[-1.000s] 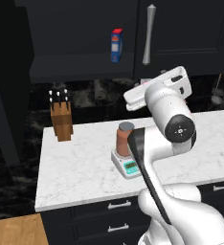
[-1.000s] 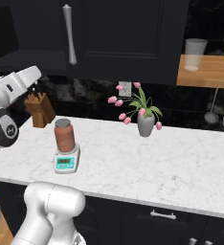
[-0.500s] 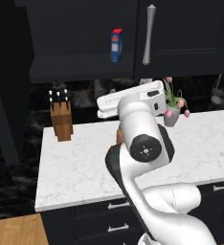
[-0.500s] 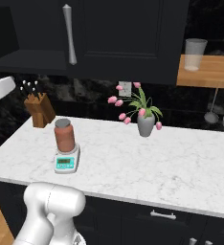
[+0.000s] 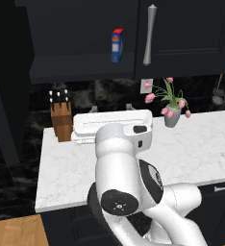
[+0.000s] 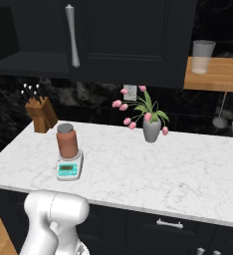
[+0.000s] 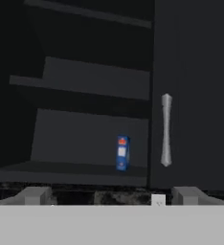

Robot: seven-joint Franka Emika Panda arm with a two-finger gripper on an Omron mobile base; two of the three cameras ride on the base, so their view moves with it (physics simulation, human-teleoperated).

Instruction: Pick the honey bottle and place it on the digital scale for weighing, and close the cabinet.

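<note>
The honey bottle point(image 6: 67, 141), reddish-brown with a grey lid, stands upright on the digital scale point(image 6: 69, 168) near the counter's left front. Nothing grips it. The black cabinet point(image 5: 191, 38) hangs above, its right door shut with a silver handle point(image 5: 149, 34). Its left door point(image 5: 7, 91) is swung out, baring the shelves point(image 7: 90, 119). My gripper point(image 7: 111, 196) is open and empty, both fingertips point(image 7: 35, 195) spread wide, and it faces the open cabinet from a distance. The white hand point(image 5: 112, 126) lies level over the counter.
A slim blue carton point(image 5: 116, 45) stands on the cabinet's lowest shelf beside the shut door. A knife block point(image 6: 40, 112) sits at the counter's back left, a vase of pink tulips point(image 6: 151, 127) in the middle. A glass point(image 6: 203, 55) rests on a wooden shelf at right.
The arm has swung leftward and lower across the left base view, and its hand and wrist have left the right base view. The honey bottle has stayed on the scale. The jaws stay open.
</note>
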